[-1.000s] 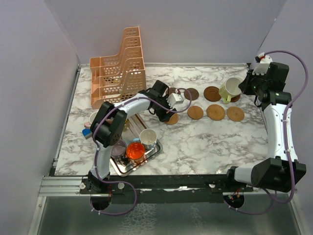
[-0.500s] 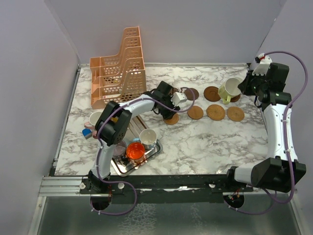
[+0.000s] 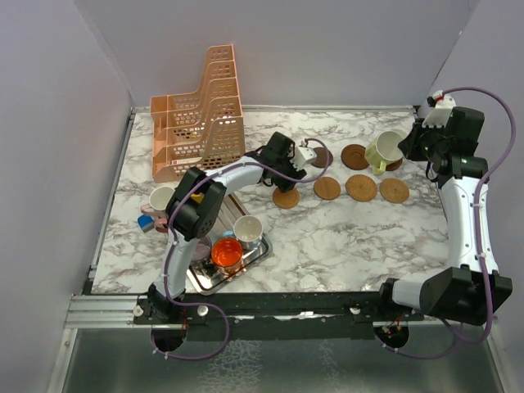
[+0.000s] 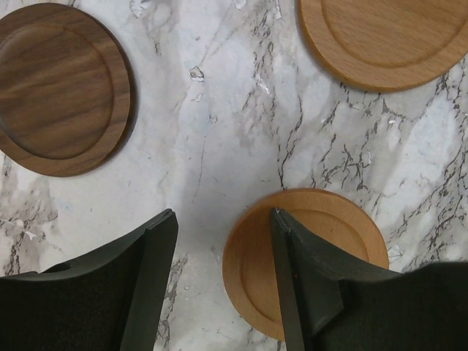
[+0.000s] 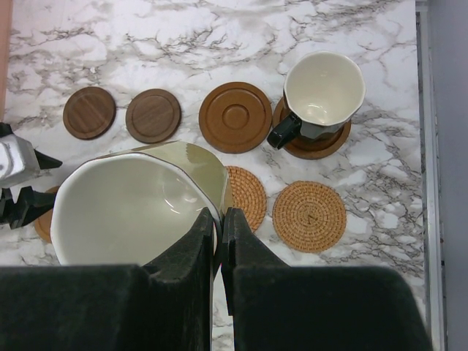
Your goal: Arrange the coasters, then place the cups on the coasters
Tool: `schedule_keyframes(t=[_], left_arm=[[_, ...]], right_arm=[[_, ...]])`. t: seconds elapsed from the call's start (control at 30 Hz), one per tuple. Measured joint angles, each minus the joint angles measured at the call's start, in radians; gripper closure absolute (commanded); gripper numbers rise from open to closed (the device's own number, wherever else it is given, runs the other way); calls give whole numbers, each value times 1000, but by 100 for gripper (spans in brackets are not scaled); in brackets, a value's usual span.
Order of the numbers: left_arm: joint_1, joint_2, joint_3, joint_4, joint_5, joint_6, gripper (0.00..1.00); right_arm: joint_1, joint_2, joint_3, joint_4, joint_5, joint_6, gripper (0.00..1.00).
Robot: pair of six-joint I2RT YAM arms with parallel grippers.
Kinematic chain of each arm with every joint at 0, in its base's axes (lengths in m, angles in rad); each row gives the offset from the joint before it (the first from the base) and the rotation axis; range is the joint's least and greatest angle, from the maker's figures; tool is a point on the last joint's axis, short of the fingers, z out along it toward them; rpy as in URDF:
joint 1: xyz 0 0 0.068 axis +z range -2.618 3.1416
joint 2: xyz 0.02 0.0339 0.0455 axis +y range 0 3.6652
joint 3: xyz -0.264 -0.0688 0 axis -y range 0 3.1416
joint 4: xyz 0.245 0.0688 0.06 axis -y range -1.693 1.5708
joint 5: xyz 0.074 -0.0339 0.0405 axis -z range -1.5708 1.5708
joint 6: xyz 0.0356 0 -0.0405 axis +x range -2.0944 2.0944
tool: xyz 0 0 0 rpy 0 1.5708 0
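In the left wrist view my left gripper (image 4: 223,213) hangs open over the marble. One finger covers part of a tan coaster (image 4: 307,263), and nothing is gripped. A dark coaster (image 4: 62,88) and another tan coaster (image 4: 387,40) lie farther off. From above, the left gripper (image 3: 309,155) is over the row of coasters near a tan one (image 3: 285,197). My right gripper (image 5: 219,219) is shut on the rim of a pale yellow cup (image 5: 139,205), held above the table at the back right (image 3: 383,151). A white cup (image 5: 324,89) stands on a brown coaster (image 5: 314,145).
A silver tray (image 3: 260,252) at the front left holds a white cup (image 3: 247,229), an orange cup (image 3: 227,252) and a grey-purple cup (image 3: 199,247). Another white cup (image 3: 161,198) stands left of it. An orange stacked rack (image 3: 201,115) fills the back left. Two woven coasters (image 5: 308,216) lie below the right gripper.
My left gripper has moved right and toward the back, from the tan coaster toward the dark ones, and its jaws have narrowed a little. The right arm and yellow cup have not moved.
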Motion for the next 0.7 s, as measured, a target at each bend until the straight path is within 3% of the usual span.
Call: schedule_keyframes(t=[0.7], left_arm=[[0, 55, 76, 18, -32, -23, 44]], right_arm=[[-56, -63, -91, -3, 37, -19, 99]])
